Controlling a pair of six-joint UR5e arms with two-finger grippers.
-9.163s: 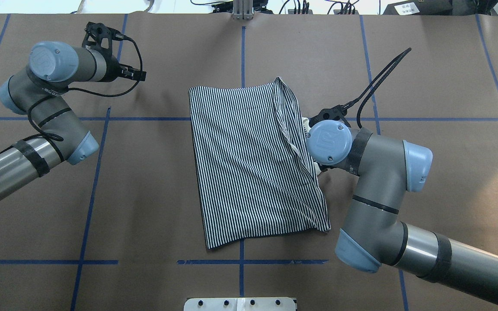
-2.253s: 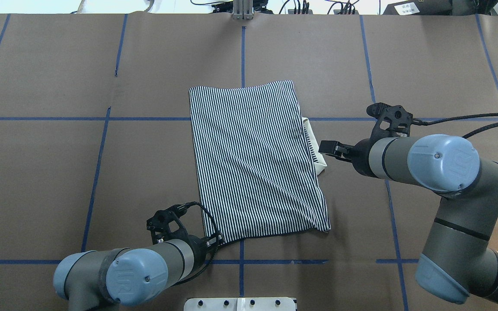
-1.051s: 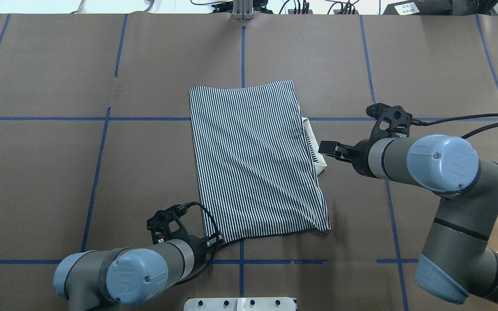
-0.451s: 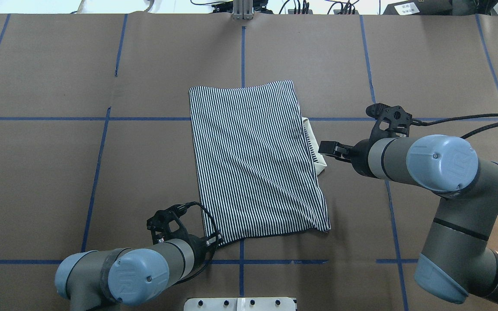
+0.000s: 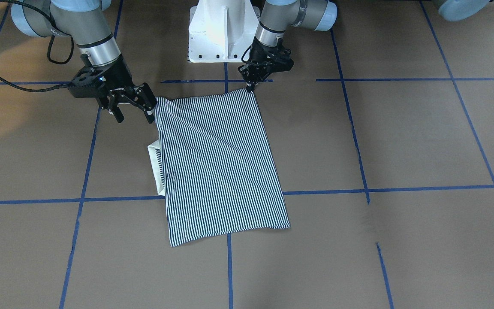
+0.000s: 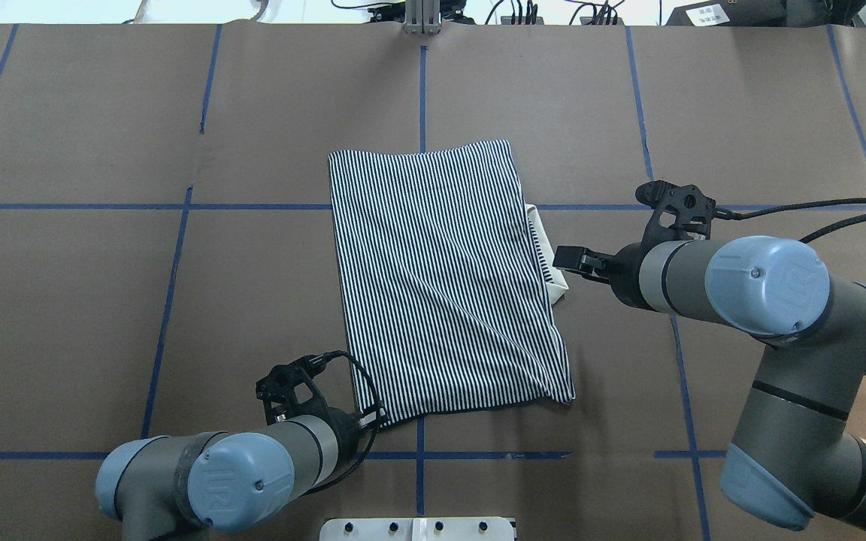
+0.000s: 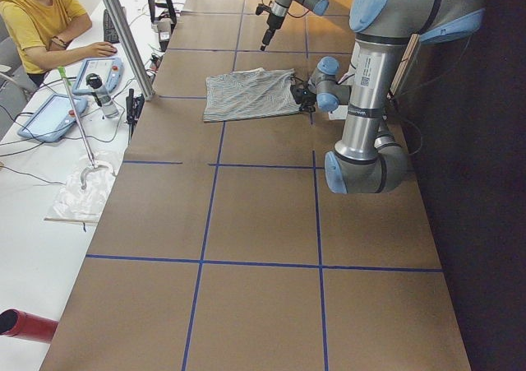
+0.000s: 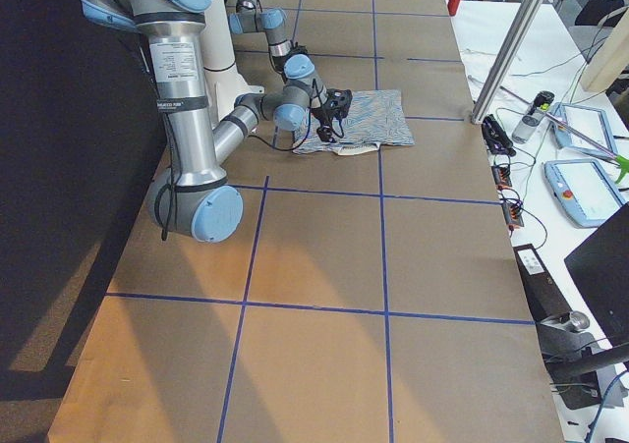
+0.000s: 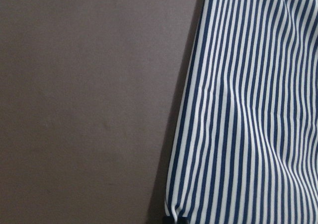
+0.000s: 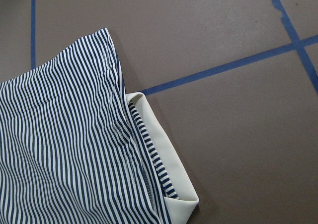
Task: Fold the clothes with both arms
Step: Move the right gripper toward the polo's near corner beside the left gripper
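The shirt is laid mid-desk, already folded into a narrow rectangle, with the collar left poking out. One corner appears pinched in the closed left pincer. The right pincer is held open beside the shirt's edge. A crosswise fold is judged outstanding.

The shirt lies folded, so whatever is under its top layer is hidden; only a strip of white collar pokes out at one side. Both wrist views cut the shirt off at their edges. The left gripper meets the shirt's corner nearest the robot, yet its dark fingertips are too small to tell whether they pinch the cloth, and in the overhead view the wrist covers them
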